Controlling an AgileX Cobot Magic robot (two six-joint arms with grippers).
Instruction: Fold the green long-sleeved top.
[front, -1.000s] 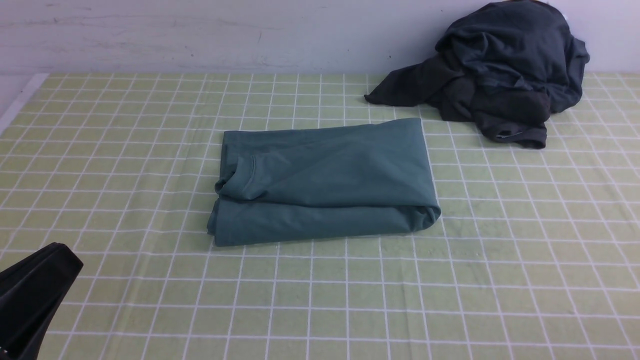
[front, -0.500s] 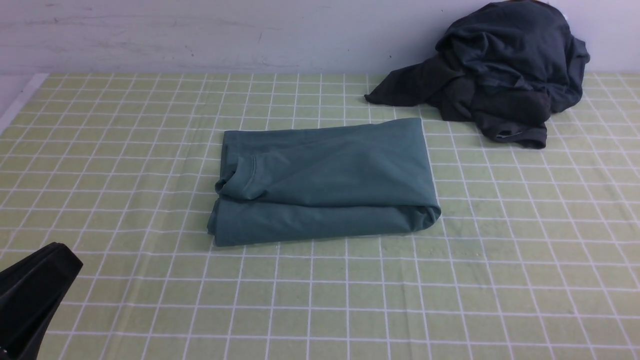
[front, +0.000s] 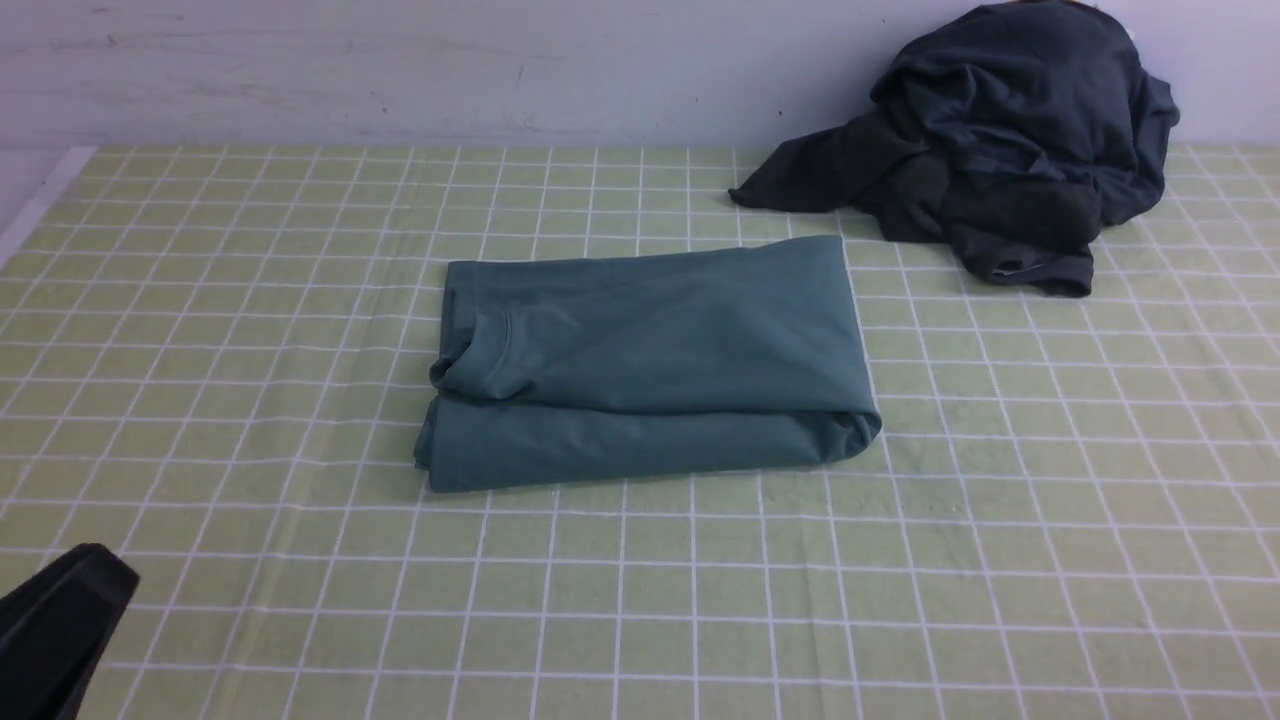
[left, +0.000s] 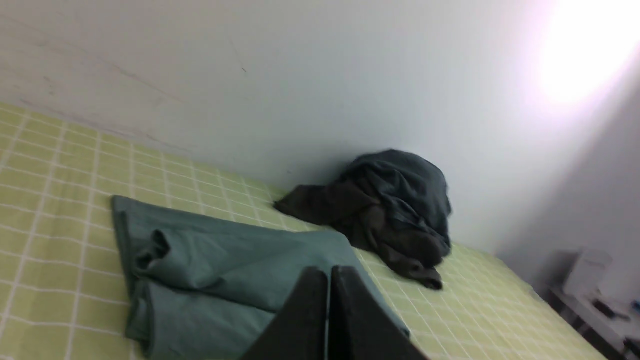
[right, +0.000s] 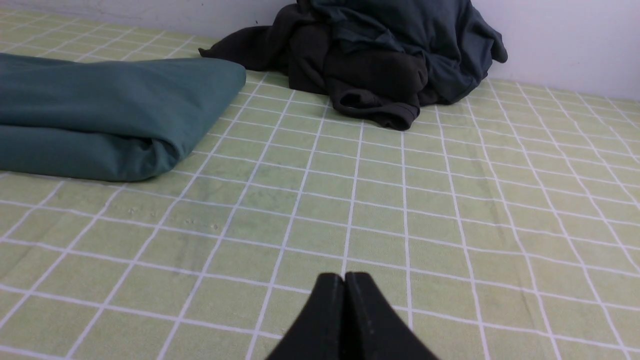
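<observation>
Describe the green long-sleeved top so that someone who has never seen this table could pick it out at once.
Start from the light green checked tablecloth that covers the table. Near its middle lies the teal-green cotton long-sleeved top, loosely folded into a rough rectangle with its ribbed neckline showing. The crumpled heap of dark charcoal garments by the far wall is darker and unfolded.
</observation>
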